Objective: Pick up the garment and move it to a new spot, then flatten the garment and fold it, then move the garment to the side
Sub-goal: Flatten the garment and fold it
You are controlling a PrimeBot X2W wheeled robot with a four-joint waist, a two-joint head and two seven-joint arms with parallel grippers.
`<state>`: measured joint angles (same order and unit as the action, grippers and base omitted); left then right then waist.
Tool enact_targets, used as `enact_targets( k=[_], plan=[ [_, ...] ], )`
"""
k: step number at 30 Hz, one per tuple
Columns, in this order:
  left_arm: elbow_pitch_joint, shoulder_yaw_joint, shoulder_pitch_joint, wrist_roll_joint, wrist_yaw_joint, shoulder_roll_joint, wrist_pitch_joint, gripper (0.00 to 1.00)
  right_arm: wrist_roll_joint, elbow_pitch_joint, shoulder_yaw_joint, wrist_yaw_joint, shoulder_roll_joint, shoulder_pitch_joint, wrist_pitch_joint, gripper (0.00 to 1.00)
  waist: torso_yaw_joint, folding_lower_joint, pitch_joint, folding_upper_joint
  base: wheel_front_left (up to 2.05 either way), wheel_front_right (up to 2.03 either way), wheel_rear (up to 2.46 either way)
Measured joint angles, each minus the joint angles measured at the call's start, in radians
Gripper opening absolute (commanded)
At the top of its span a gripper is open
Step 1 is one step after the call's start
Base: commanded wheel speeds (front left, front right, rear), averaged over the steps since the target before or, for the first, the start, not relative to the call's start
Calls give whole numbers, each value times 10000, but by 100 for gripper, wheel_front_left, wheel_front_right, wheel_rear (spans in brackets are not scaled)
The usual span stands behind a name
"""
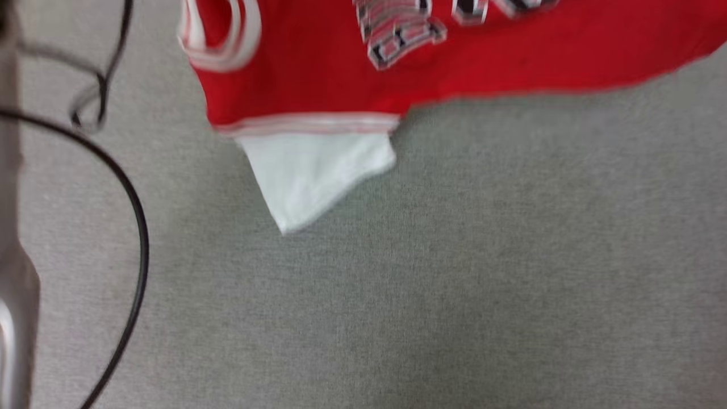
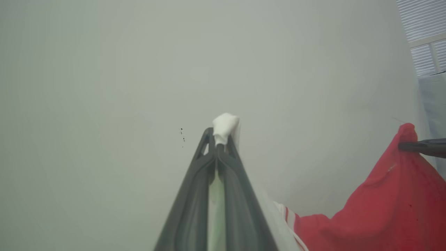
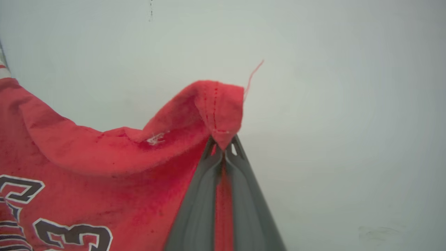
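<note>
The garment (image 1: 454, 74), a red jersey, hangs across the top of the head view above the grey surface (image 1: 454, 295), and one white sleeve (image 1: 312, 170) points down. My left gripper (image 2: 221, 141) is shut on white cloth of the garment, with a tuft (image 2: 225, 124) poking out past the tips. The red body (image 2: 383, 209) sags to that view's right. My right gripper (image 3: 224, 148) is shut on a red hem corner (image 3: 216, 104), with black white-outlined numbers (image 3: 73, 235) lower left. In the left wrist view, dark fingers (image 2: 423, 147) of the right gripper pinch the red cloth.
Black cables (image 1: 139, 238) loop over the grey surface at the left of the head view, beside a pale upright part (image 1: 11, 284) at the edge. A plain pale wall (image 2: 104, 87) stands behind both grippers, with window blinds (image 2: 425, 35) at the far right.
</note>
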<state>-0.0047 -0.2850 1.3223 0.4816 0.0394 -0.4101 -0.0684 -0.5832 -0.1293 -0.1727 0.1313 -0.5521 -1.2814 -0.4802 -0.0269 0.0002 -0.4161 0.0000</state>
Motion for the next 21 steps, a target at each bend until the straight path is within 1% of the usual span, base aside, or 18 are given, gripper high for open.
enact_targets(
  k=[6,11,16,21],
  plan=[
    [1595,-184,2772,-234,399,249,192,0,639,-920,-100,-2,253,-2269,203,0,-42,1,-1131,0,0,0,0],
    [2847,-261,4618,-366,579,372,497,0,1060,-1854,-341,0,414,-4051,548,0,-72,1,-1872,0,0,0,0],
    [3768,-307,5644,-370,665,575,965,0,1271,-2920,-598,0,518,-5537,1003,0,-179,1,-2308,0,0,0,0],
    [4635,-384,5909,-330,752,493,1319,0,1273,-3956,-1164,0,570,-6104,1434,0,-277,0,-2624,0,0,0,0]
  ],
)
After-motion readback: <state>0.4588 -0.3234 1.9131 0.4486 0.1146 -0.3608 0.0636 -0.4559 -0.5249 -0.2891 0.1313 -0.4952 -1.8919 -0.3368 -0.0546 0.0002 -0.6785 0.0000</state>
